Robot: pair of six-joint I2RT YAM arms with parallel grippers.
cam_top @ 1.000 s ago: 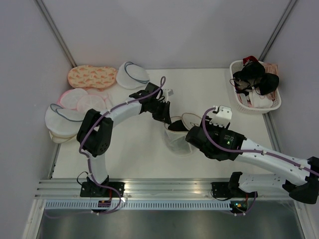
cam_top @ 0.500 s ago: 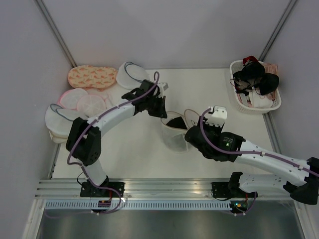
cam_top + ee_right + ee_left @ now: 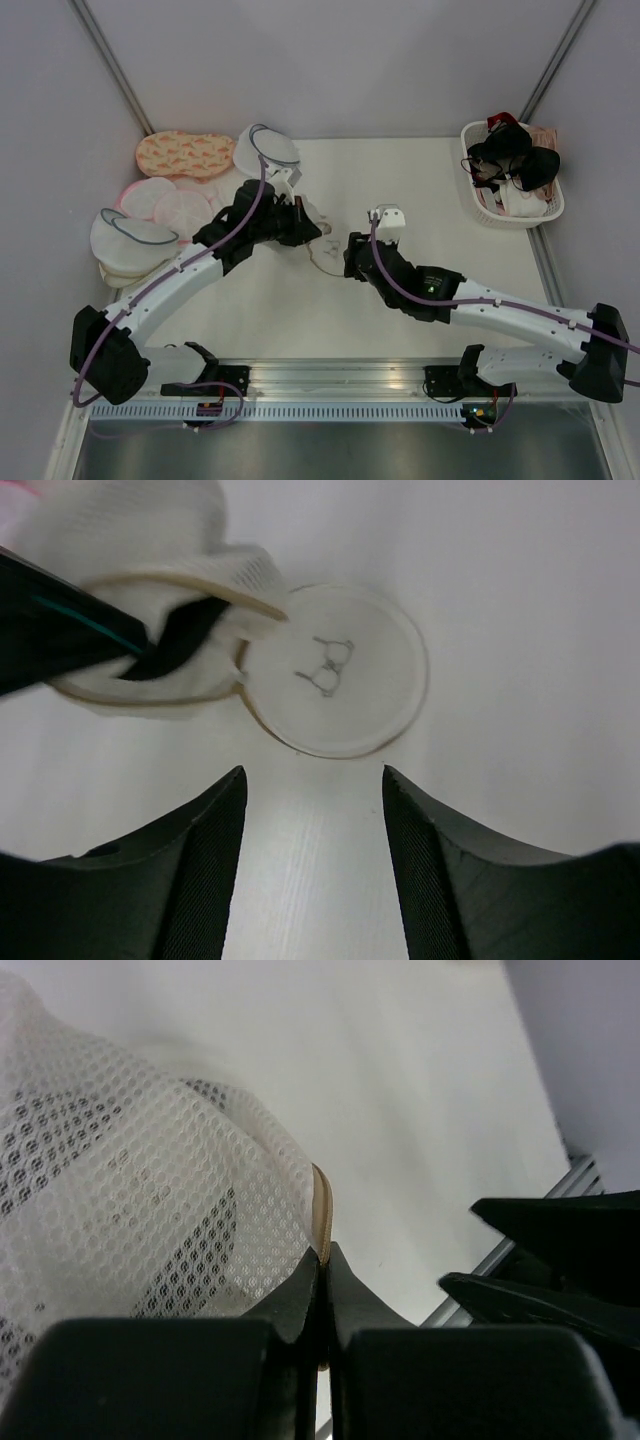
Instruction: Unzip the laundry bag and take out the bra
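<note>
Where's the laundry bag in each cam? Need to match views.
Top external: laundry bag at picture centre.
Left wrist: its mesh fills the left.
Right wrist: upper left, round flap open.
Shared landmark: tan zipper rim, pinched by left gripper.

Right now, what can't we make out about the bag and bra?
Bra: right wrist, only a dark patch in the laundry bag mouth, hard to tell from the left gripper beside it; mesh hides the rest.
Top view: left and right gripper cover most of the bag.
Left wrist: bag cut off by the left edge.
Zipper pull: seen nowhere.
</note>
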